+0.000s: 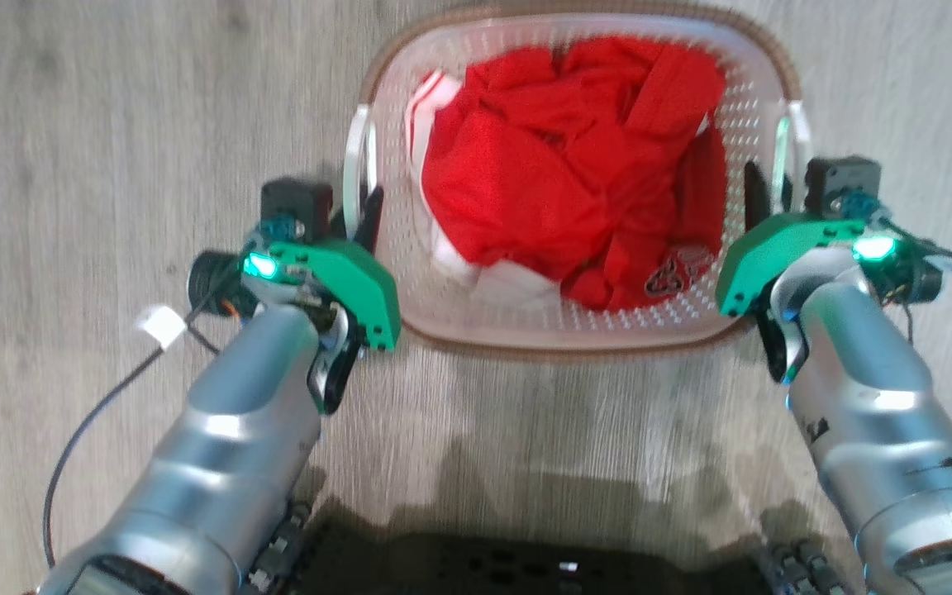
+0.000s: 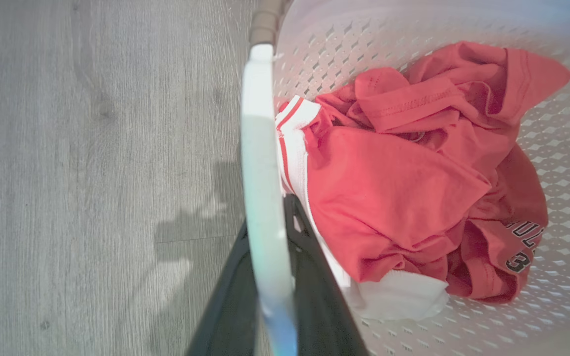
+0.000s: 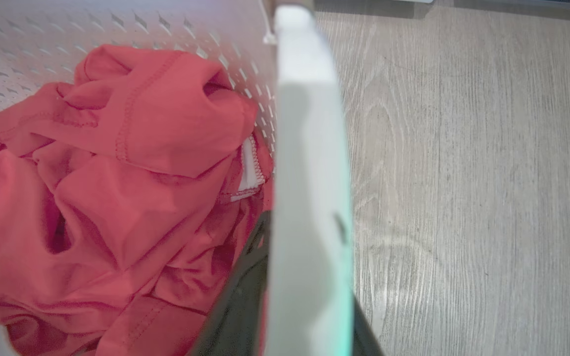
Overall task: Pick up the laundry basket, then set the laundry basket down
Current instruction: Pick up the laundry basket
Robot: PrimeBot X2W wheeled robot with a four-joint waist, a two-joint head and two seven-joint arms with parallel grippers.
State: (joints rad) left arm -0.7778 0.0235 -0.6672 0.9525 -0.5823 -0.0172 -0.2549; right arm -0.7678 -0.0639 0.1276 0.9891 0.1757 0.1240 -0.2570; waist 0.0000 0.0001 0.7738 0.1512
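The laundry basket, white and perforated with a brown rim, lies straight ahead over the grey wood floor, holding red and white clothes. My left gripper is shut on the basket's left side handle. In the left wrist view its dark fingers stand on either side of that white handle. My right gripper is shut on the right side handle. In the right wrist view the handle runs between its dark fingers. Whether the basket rests on the floor I cannot tell.
Grey wood-look floor spreads on all sides of the basket. My dark wheeled base shows at the bottom edge. A black cable with a white tag hangs off the left wrist.
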